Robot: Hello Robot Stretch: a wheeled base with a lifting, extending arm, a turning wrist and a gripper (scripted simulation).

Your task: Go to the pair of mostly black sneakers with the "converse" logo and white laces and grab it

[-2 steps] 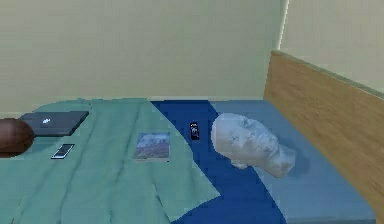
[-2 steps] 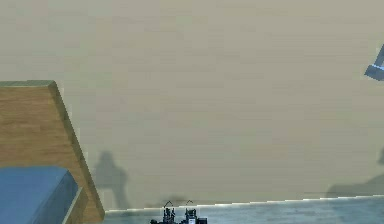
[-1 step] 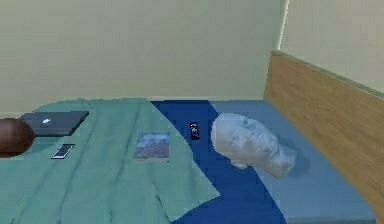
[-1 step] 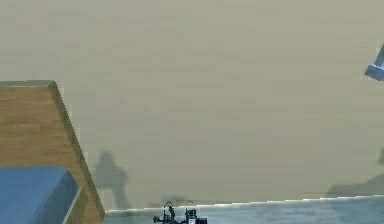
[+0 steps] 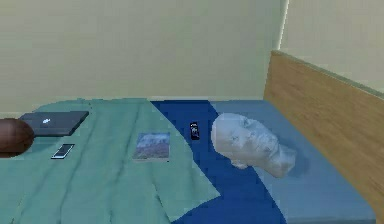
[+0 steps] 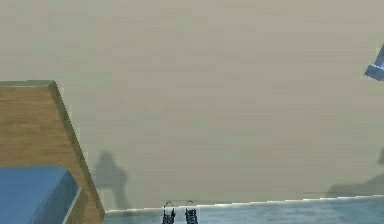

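Observation:
A pair of small black shoe-like shapes with white marks (image 6: 179, 213) stands side by side on the pale floor at the foot of the beige wall. It is at the arm side view's bottom edge, just left of the middle. It lies to the right of the bed's wooden headboard (image 6: 45, 140).
The forward view looks over a bed (image 5: 240, 195) with a blue sheet and a green blanket (image 5: 100, 185). On it lie a dark laptop (image 5: 56, 123), a phone (image 5: 62, 151), a booklet (image 5: 152, 146), a small dark remote (image 5: 194, 131), a white bust (image 5: 255, 143) and a brown ball (image 5: 12, 137). A wooden headboard (image 5: 325, 105) runs along its right.

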